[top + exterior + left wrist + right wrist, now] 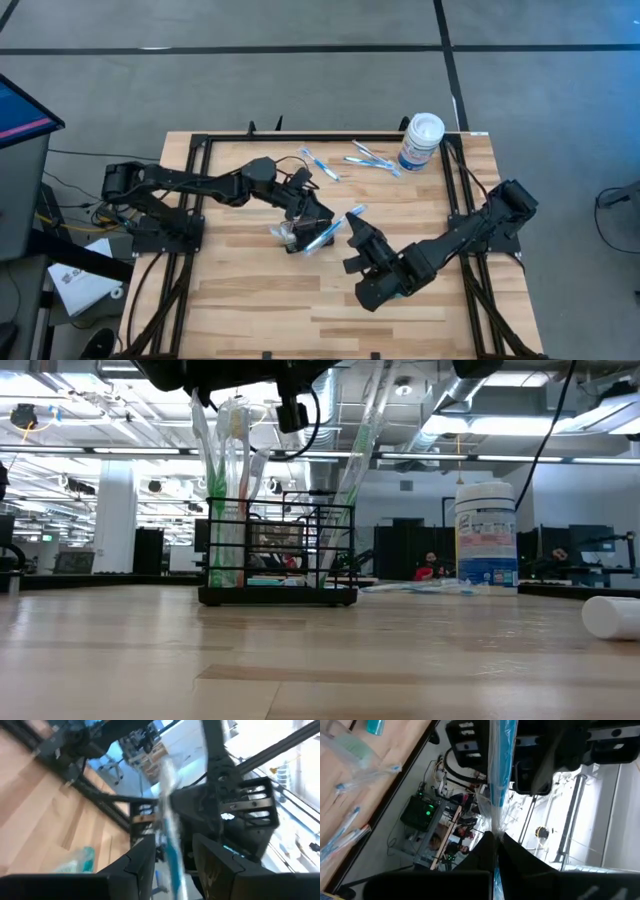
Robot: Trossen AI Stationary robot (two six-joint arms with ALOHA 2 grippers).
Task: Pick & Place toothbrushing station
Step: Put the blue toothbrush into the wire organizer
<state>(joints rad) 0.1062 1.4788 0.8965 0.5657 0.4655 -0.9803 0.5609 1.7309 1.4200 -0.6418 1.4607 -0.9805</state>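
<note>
Toothbrushing station (pixel 278 555) upright, long axis across table.

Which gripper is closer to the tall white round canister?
Right. The right gripper is near the table's middle, diagonally below the white round canister; the left gripper is farther left.

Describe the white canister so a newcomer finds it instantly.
Start at the wooden table and go to its far right corner in the high view. The white canister stands upright there, beside loose wrapped toothbrushes. Unlike the low black wire-mesh holder, it is tall, round, and blue-labelled.
</note>
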